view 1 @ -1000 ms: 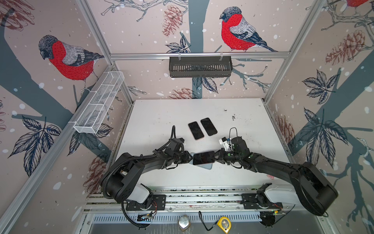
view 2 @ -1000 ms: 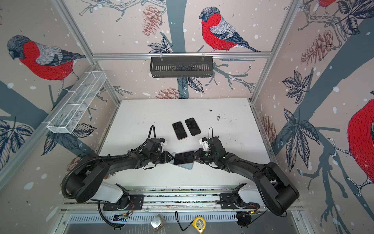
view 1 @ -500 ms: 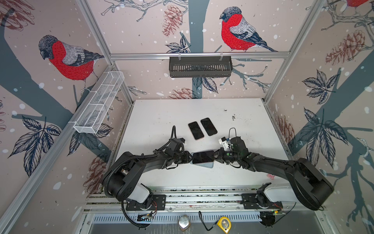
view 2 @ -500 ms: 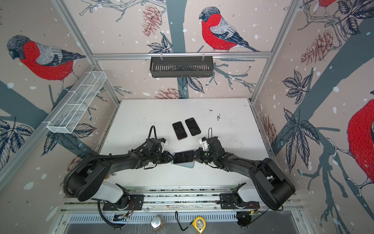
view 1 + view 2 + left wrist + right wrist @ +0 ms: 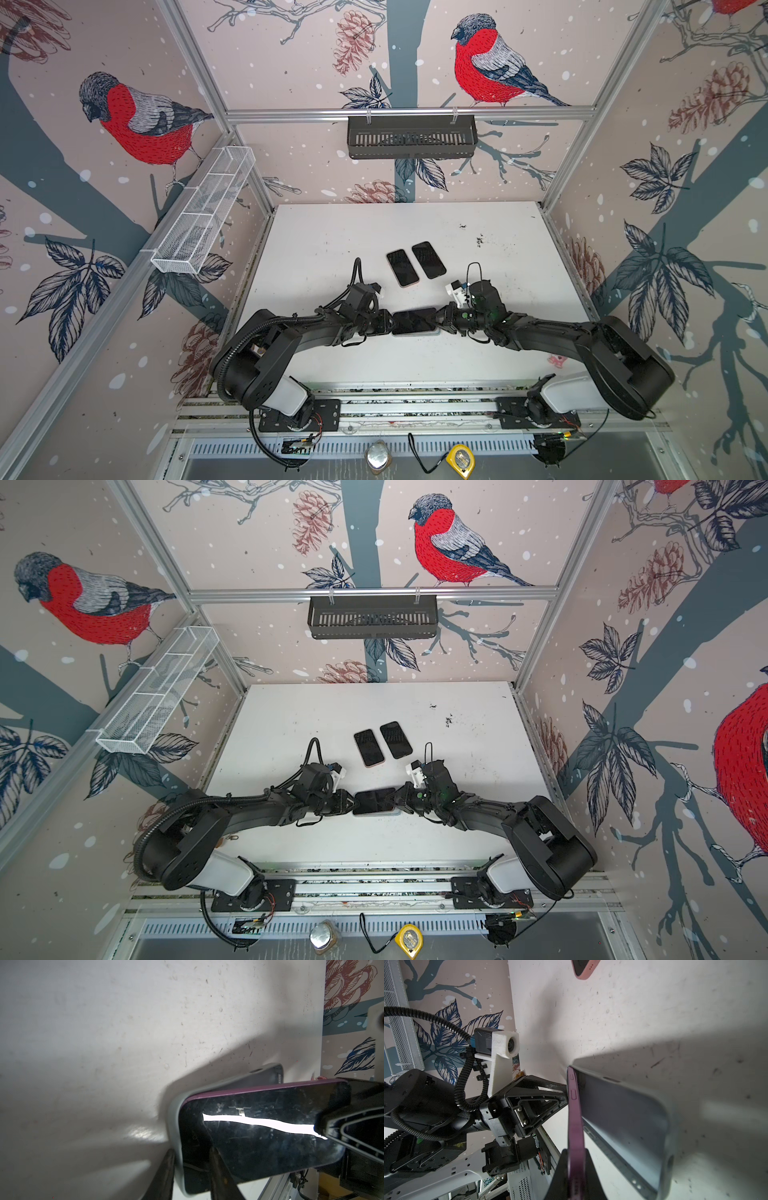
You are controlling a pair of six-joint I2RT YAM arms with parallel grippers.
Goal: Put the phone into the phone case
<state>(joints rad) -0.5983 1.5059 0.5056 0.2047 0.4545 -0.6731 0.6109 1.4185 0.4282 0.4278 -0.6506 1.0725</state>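
Low over the table's front middle, the phone (image 5: 413,321) (image 5: 374,800), with a black screen and a purple rim, lies lengthwise between both arms. My right gripper (image 5: 438,321) (image 5: 576,1174) is shut on its right end. The grey phone case (image 5: 174,1126) (image 5: 623,1126) sits under it. My left gripper (image 5: 388,323) (image 5: 192,1176) is shut on the case's left end, one finger outside the case's end wall and one over the screen. The phone's left end sits inside the case rim. Its right end stands off the case, with a wedge gap in the right wrist view.
Two more phones (image 5: 402,267) (image 5: 429,259) lie side by side on the white table (image 5: 498,249) just behind the grippers; one has a pink rim (image 5: 583,970). A black basket (image 5: 411,137) hangs on the back wall and a white wire basket (image 5: 203,216) on the left wall.
The phone has settled closer onto the case, and less of the pale case shows below it. Both grippers keep their holds in nearly the same place.
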